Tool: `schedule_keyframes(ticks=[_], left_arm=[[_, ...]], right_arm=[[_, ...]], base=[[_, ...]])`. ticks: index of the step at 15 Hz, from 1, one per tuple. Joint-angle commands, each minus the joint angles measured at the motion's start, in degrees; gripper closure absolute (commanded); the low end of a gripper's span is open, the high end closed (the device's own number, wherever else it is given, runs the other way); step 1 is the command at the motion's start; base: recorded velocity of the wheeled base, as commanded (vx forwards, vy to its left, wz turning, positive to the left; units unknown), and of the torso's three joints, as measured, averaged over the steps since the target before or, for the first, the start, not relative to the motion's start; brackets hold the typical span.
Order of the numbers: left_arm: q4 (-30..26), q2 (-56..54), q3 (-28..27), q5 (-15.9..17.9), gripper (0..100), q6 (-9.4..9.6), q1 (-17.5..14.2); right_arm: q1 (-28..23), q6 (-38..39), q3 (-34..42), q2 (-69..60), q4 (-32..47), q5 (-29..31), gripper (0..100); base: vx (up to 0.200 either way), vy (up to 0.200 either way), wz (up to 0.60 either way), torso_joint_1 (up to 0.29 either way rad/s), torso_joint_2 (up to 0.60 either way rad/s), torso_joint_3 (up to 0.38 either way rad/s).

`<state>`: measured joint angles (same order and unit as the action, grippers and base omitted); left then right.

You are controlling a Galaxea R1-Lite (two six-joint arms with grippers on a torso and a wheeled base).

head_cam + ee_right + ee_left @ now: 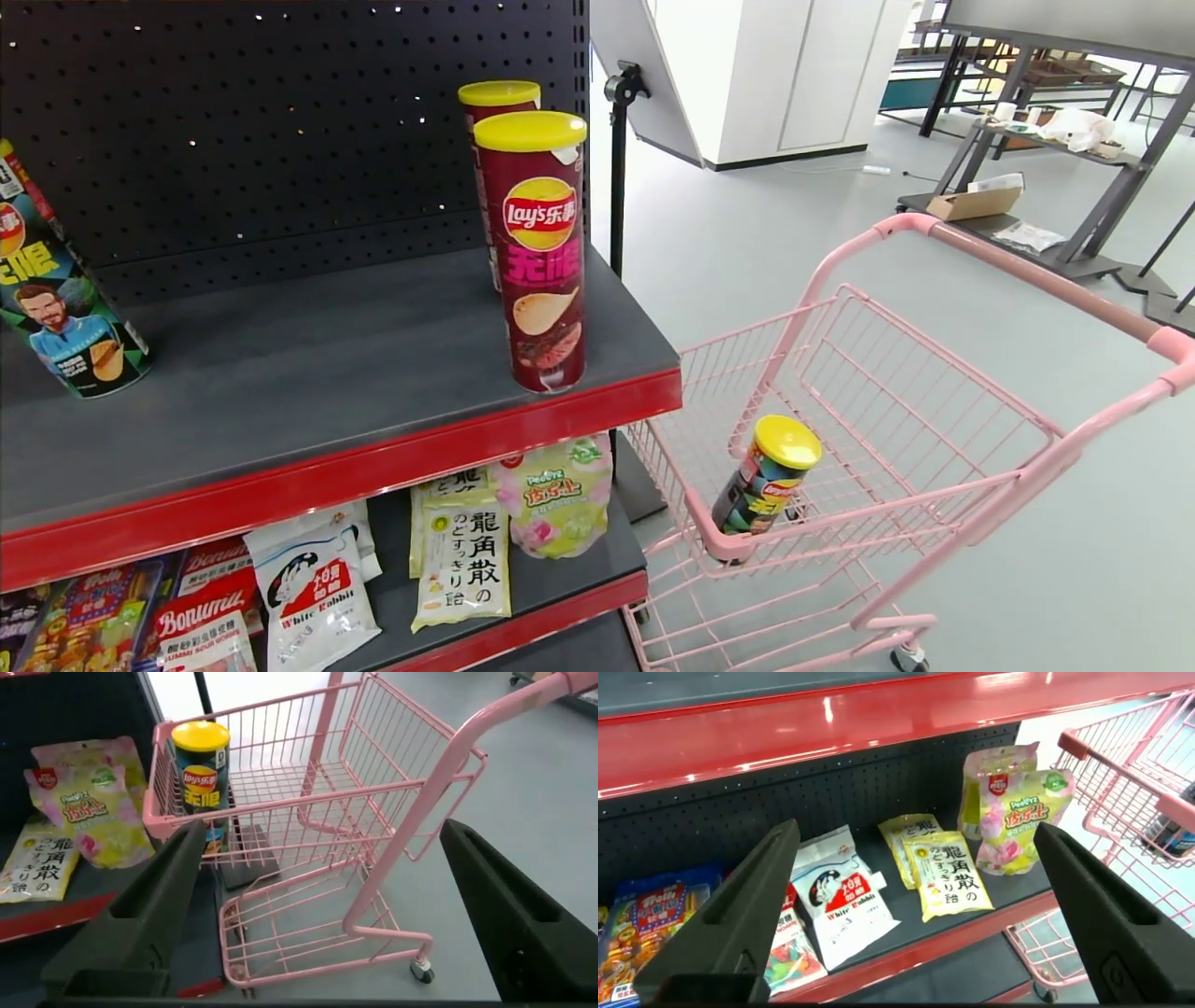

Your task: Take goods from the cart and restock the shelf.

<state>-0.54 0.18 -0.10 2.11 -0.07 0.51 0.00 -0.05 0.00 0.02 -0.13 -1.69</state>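
Two splayed grippers [917,829] [320,829], one carted can [767,476].

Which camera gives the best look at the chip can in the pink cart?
Head view: the chip can shows lid and label over the cart rim. Right wrist view has the rim across its lower part; left wrist view catches a sliver through wires.

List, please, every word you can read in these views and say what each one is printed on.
"Lay's乐事" and "无限": front red can.
"White Rabbit": white bag.
"龍角散" and "のどすっきり飴": yellow pouch.
Green pouch: lettering too small to read reliably.
Can in the cart: "Lay's乐事" and "无限".
Can at the far left: print cut off at the edge.
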Motion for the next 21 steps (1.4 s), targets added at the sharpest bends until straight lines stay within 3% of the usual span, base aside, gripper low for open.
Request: schedule_keyframes(ticks=[1, 2, 3, 5, 6, 9, 11, 12, 15, 17, 21], left_arm=[[0.0, 0.1, 0.0, 0.0, 0, -0.01, 0.0], [0.0, 0.1, 0.1, 0.0, 0, -0.01, 0.0], [0.0, 0.1, 0.0, 0.0, 0, -0.01, 0.0], [0.0, 0.0, 0.1, 0.0, 0, -0.01, 0.0], [0.0, 0.1, 0.0, 0.0, 0, -0.01, 0.0], [0.0, 0.1, 0.1, 0.0, 0, -0.01, 0.0], [0.0, 0.1, 0.0, 0.0, 0, -0.01, 0.0], [0.0, 0.1, 0.0, 0.0, 0, -0.01, 0.0], [0.0, 0.1, 0.0, 0.0, 0, 0.07, 0.0], [0.0, 0.1, 0.0, 0.0, 0, -0.01, 0.0], [0.0, 0.1, 0.0, 0.0, 0, 0.07, 0.0]], right_arm=[[0.2, -0.8, -0.4, 0.1, -0.1, -1.6, 0], [0.4, -0.7, -7.9, 7.0, -0.3, -4.5, 0], [0.0, 2.1, -19.8, 22.8, -0.6, -4.5, 0], [2.4, 3.9, -26.7, 38.8, -0.9, -8.1, 0], [4.9, 3.8, -24.1, 46.0, -4.0, -10.8, 0], [9.1, 5.1, -12.9, 68.8, -34.0, -13.6, 0], [9.4, 4.3, -8.2, 81.7, -49.1, -18.5, 0], [9.1, 3.1, -7.4, 92.4, -59.2, -20.3, 0], [8.3, 1.1, -6.6, 107.0, -77.2, -23.6, 0], [8.6, -0.3, -5.5, 110.7, -83.4, -24.9, 0], [8.7, -0.7, -4.9, 112.9, -83.9, -27.3, 0]], base=[[0.000, 0.000, 0.00, 0.000, 0.00, 0.000], [0.000, 0.000, 0.00, 0.000, 0.00, 0.000], [0.000, 0.000, 0.00, 0.000, 0.00, 0.000], [0.000, 0.000, 0.00, 0.000, 0.00, 0.000], [0.000, 0.000, 0.00, 0.000, 0.00, 0.000], [0.000, 0.000, 0.00, 0.000, 0.00, 0.000], [0.000, 0.000, 0.00, 0.000, 0.00, 0.000], [0.000, 0.000, 0.00, 0.000, 0.00, 0.000], [0.000, 0.000, 0.00, 0.000, 0.00, 0.000], [0.000, 0.000, 0.00, 0.000, 0.00, 0.000], [0.000, 0.000, 0.00, 0.000, 0.00, 0.000]])
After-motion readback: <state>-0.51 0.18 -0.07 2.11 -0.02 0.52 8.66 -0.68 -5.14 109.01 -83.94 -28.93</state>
